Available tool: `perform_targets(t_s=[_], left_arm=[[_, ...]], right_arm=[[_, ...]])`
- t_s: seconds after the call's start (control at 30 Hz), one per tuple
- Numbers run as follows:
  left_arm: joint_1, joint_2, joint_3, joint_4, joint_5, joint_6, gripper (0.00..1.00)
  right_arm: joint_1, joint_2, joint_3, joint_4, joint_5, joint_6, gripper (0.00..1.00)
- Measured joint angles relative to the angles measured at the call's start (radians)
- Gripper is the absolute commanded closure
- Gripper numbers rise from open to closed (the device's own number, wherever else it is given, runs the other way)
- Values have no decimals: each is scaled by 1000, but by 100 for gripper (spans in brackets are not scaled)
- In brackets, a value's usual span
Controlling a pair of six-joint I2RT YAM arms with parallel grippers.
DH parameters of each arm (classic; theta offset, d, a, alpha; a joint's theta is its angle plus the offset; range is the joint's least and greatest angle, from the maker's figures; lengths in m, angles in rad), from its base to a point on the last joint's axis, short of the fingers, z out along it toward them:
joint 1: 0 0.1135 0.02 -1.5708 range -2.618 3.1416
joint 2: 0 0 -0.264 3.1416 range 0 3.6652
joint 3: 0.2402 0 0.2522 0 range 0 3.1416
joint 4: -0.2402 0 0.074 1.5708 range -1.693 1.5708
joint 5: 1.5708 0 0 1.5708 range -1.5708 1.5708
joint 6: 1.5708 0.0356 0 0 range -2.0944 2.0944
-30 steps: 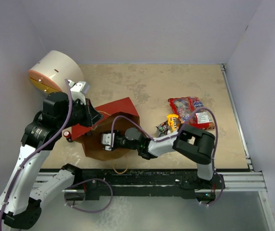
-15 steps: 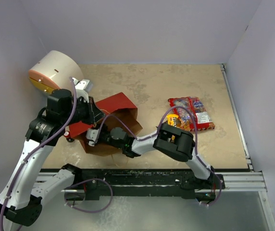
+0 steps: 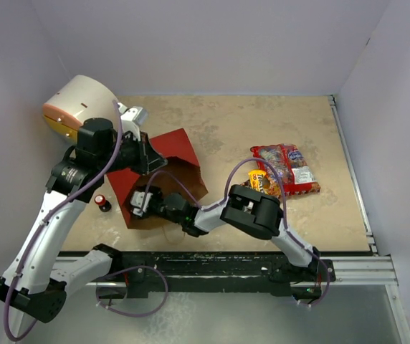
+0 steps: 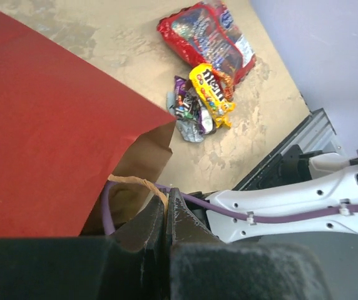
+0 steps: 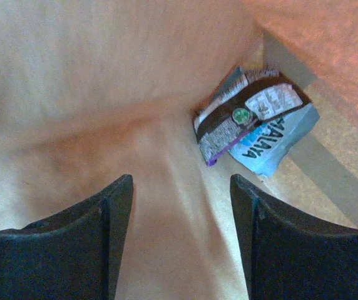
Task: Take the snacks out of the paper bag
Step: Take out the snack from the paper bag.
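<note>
A red paper bag lies on its side near the left edge of the surface, its mouth now raised higher by the left claw, which is clamped on the handle. The right claw, jaws apart, has pushed deeper inside than a second ago. Several snacks lie near the right edge, but a brown-and-blue packet sits in the bag's corner, so emptying looks unfinished.

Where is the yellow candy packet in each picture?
Top external: right of middle, yellow candy packet beside the large red-and-clear bag.
Left wrist: upper middle, just below that bag.
Right wrist: not in it.
Shared landmark: the paper bag, in all three views.
</note>
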Motion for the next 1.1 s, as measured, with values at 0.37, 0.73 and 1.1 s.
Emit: perform_targets(t_s=[0.37, 0.73, 1.1], left_arm=[[0, -32, 14, 16, 50, 8, 100], [0, -42, -1, 52, 119, -14, 100], [0, 26, -1, 109, 212, -45, 100]], right_arm=[[-55, -147, -237, -92, -5, -264, 29], [-51, -169, -105, -110, 74, 25, 27], [-32, -5, 55, -87, 153, 280, 18]])
